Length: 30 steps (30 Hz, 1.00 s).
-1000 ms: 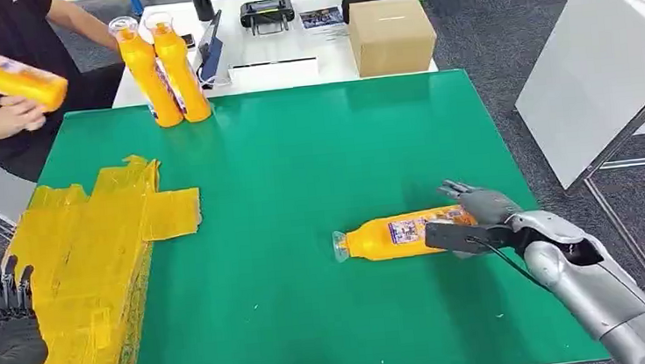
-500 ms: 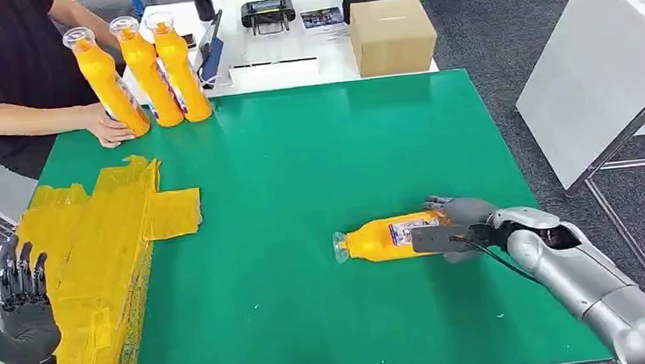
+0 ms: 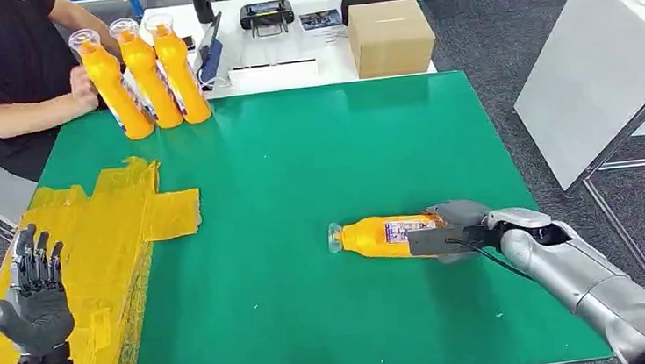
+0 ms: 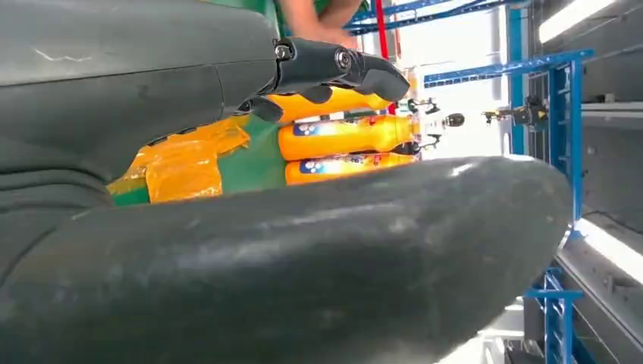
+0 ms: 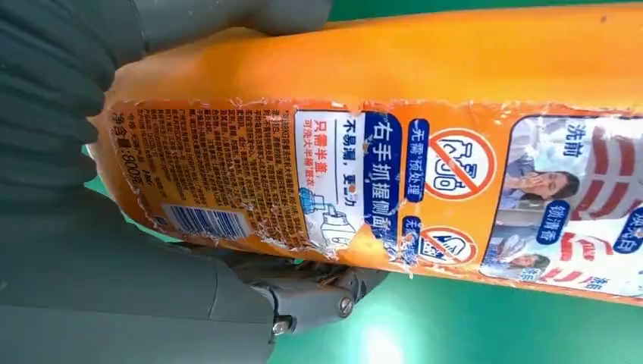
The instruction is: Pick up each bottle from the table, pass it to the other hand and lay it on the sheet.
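We saw the right robot hand (image 3: 451,228) wrapped around the base end of an orange bottle (image 3: 383,236) that lay on its side on the green tabletop (image 3: 300,166), its clear cap pointing away from the hand toward the robot's left. In the right wrist view the same bottle (image 5: 394,152) sat against the palm, with the thumb on one side and darker fingers (image 5: 303,292) curled under the other, its torn label facing the camera. The left robot hand (image 3: 36,295) was raised and empty, fingers upright and slightly apart, over the near edge of a crumpled yellow sheet (image 3: 103,228) that spread from that hand toward the middle of the tabletop. Far beyond the left hand, at the back edge of the tabletop, three more orange bottles (image 3: 144,73) stood upright side by side, and a person's hand (image 3: 82,87) was beside the outermost one. Well beyond the right hand, a cardboard box (image 3: 390,35) rested on a white table behind the green surface.
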{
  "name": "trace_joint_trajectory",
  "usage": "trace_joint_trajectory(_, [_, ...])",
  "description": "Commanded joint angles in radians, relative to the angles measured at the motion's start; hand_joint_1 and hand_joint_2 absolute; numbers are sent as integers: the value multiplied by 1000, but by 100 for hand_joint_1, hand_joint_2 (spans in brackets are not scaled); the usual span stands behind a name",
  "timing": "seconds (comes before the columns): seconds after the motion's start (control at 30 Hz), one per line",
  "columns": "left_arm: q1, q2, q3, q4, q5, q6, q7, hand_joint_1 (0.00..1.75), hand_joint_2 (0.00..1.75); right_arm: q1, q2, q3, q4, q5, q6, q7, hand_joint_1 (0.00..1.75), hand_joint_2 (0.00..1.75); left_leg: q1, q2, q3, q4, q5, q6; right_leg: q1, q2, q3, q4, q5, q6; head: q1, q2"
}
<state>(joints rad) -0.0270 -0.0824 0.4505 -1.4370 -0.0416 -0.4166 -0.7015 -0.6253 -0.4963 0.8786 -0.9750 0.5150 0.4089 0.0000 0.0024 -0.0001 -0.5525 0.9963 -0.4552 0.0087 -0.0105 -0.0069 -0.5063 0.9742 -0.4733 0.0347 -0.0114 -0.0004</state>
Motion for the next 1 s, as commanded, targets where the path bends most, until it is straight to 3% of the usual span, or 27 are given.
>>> trace_joint_trajectory(0.03, [-21,15,-5,65,16,-1,3,0,0,21,80,31,123,-39,-74,12,175,175,3,-1,1,-2,2,-1,3,0,3,-5,3,-1,0,0])
trace_joint_trajectory(0.17, [33,-8,38,15,52,-32,5,0,0,106,195,-137,93,-85,-249,-14,175,175,2,4,5,-3,0,-1,2,4,4,-4,2,-1,0,0])
trace_joint_trajectory(0.3, [34,-12,39,10,52,-34,5,0,0,110,195,-139,86,-80,-252,-9,175,175,3,10,4,-1,0,-1,4,8,3,-1,2,-1,1,0])
trace_joint_trajectory(0.53, [28,-11,39,16,52,-36,6,0,0,114,188,-149,77,-75,-246,-8,175,175,5,6,2,-2,1,-1,5,5,2,-4,5,-3,1,0])
trace_joint_trajectory(0.6, [55,-27,47,-17,70,-53,25,0,0,199,252,-295,-15,-117,-331,-92,175,175,3,8,4,-1,0,-1,4,6,3,-1,3,-3,1,0])
trace_joint_trajectory(0.67, [90,-59,44,-63,120,-88,86,0,0,355,342,-466,-237,-198,-382,-171,175,175,4,9,5,-2,0,-1,5,7,3,-2,3,-3,0,0])
trace_joint_trajectory(0.77, [118,-104,7,-98,190,-114,189,0,0,502,396,-542,-491,-232,-399,-204,175,175,5,7,3,-3,-1,-2,7,6,3,-5,3,-5,1,0])
trace_joint_trajectory(0.9, [145,-135,-73,-117,273,-128,281,0,0,556,447,-541,-600,-245,-397,-235,175,175,4,3,-3,0,-3,-2,6,3,-2,0,-1,-5,0,0])
trace_joint_trajectory(0.93, [150,-136,-97,-122,286,-121,301,0,175,552,456,-531,-599,-244,-394,-237,175,175,5,0,-3,1,-4,-2,6,0,-1,-1,-1,-4,0,0])
trace_joint_trajectory(1.0, [161,-144,-151,-135,290,-108,316,0,175,547,485,-505,-586,-247,-388,-253,175,175,4,0,-8,1,-2,-1,5,0,-6,0,1,-3,0,0])
